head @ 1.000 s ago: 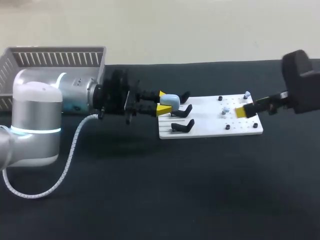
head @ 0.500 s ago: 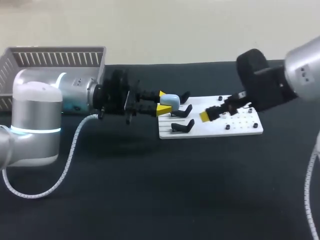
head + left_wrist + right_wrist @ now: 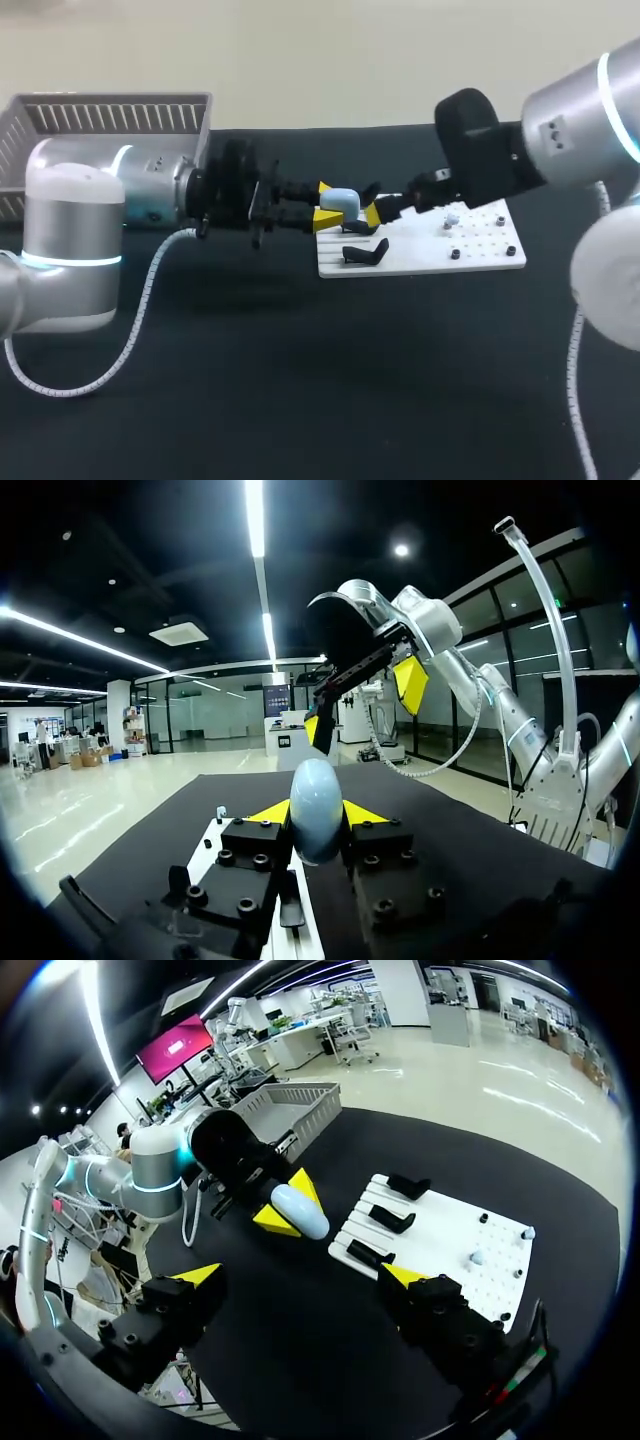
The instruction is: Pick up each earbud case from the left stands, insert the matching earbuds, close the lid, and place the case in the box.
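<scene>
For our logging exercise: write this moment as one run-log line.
left gripper: shut on earbud case, clear of stands | right gripper: open, facing case

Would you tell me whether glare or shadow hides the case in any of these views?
Head view: no; the pale case stands out, evenly lit, against the dark table. Left wrist view: ceiling strips flare overhead, yet the case in the left gripper shows plainly. Right wrist view: a soft sheen on the case, nothing hidden.
</scene>
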Controlling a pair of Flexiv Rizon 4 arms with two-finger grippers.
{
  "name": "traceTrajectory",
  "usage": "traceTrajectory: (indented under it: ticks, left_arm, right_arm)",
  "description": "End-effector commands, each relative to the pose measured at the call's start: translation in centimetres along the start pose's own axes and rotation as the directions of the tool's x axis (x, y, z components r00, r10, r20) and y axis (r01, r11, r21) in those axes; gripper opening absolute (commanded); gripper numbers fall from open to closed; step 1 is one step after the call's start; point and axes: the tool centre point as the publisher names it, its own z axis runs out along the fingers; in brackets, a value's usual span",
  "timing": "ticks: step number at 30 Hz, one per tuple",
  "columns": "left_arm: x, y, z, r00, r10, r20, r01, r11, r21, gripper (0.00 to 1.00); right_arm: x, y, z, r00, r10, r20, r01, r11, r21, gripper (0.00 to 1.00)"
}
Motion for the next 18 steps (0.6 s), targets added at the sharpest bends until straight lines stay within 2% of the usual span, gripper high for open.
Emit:
traceTrajectory:
  ticks: [1, 18]
  left_arm:
    - [0.0, -0.2, 0.0, 1.0, 0.003, 0.002, -0.003, 1.0, -0.006, 0.0]
    - [0.0, -0.2, 0.0, 1.0, 0.003, 0.002, -0.003, 1.0, -0.006, 0.0]
  right_arm:
    - [-0.8, 0.0, 1.8, 1.0, 0.006, -0.001, -0.006, 1.0, 0.004, 1.0]
    - [-1.3, -0.2, 4.2, 0.999, 0.039, -0.03, -0.039, 0.999, 0.004, 1.0]
